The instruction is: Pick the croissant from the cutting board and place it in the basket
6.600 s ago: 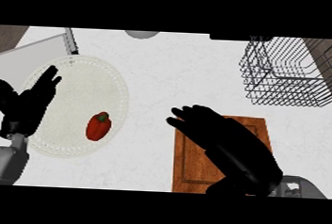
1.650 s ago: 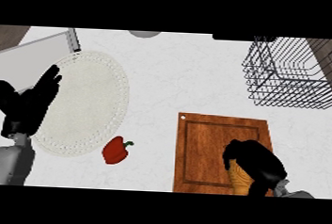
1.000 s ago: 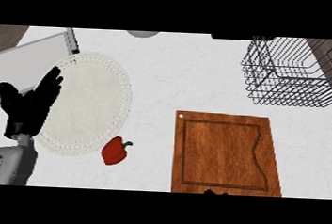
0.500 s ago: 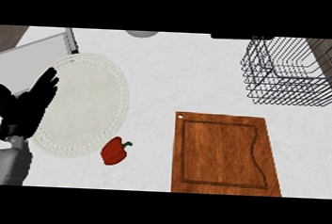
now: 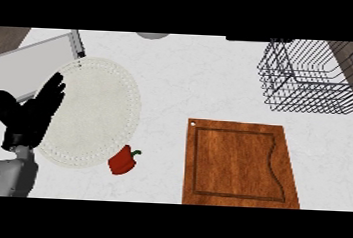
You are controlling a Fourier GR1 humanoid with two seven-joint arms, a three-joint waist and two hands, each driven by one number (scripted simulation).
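Note:
The wooden cutting board [image 5: 240,164] lies at the lower right with nothing on it. No croissant shows anywhere in the head view. The dark wire basket [image 5: 303,76] stands at the upper right, and I see nothing inside it. My left hand [image 5: 28,114] rests open at the left edge, fingers up, over the rim of the white plate [image 5: 99,107]. My right hand is out of the view.
A red bell pepper [image 5: 122,160] lies on the counter just off the plate's lower right rim, left of the board. A grey tray edge [image 5: 35,52] sits at the upper left. A pale round object [image 5: 152,35] peeks in at the top.
The right hand, which was on the board's lower part with the orange-brown croissant, withdrew out of the lower edge; the board is bare now. Earlier still, the pepper went from the plate onto the counter.

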